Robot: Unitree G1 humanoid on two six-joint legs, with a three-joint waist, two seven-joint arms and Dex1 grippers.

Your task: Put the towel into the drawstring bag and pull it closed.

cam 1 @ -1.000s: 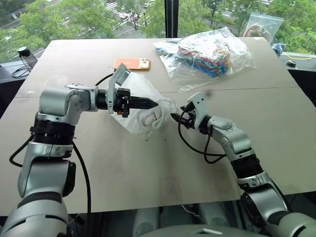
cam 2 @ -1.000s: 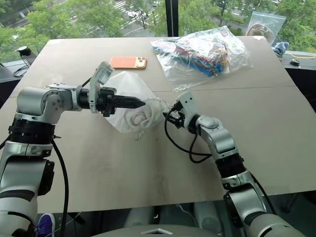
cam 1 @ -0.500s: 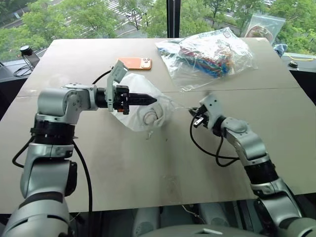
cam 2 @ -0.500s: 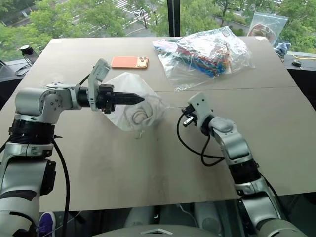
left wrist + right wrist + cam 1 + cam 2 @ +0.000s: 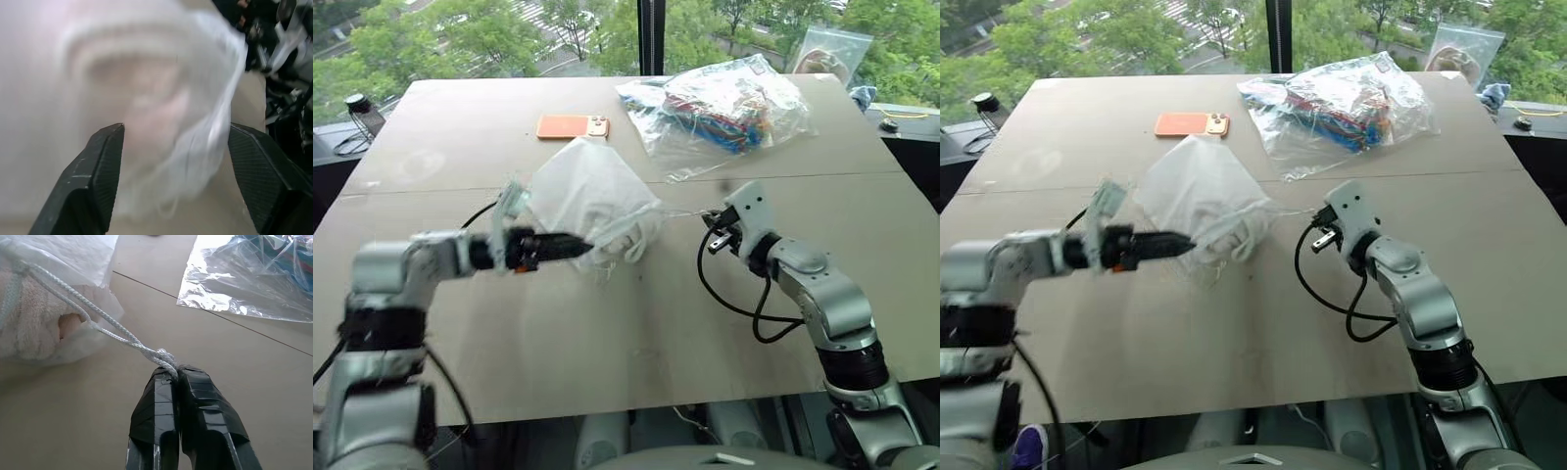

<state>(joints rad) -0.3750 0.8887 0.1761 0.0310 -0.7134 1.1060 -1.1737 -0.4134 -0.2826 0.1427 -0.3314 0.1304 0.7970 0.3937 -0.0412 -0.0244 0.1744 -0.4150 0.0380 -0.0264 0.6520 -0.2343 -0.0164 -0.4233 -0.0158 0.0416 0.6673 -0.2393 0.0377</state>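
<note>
The bag lies mid-tabletop with the towel inside. The right tool pinches its knotted cord taut; the left tool gapes wide just beside the bag.

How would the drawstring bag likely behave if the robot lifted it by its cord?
The bag is thin and creased, so it would probably sag rather than hold shape. The towel bulges inside, so its weight would likely hang low. The right gripper pinches the cord at a knot, so slipping seems unlikely.
</note>
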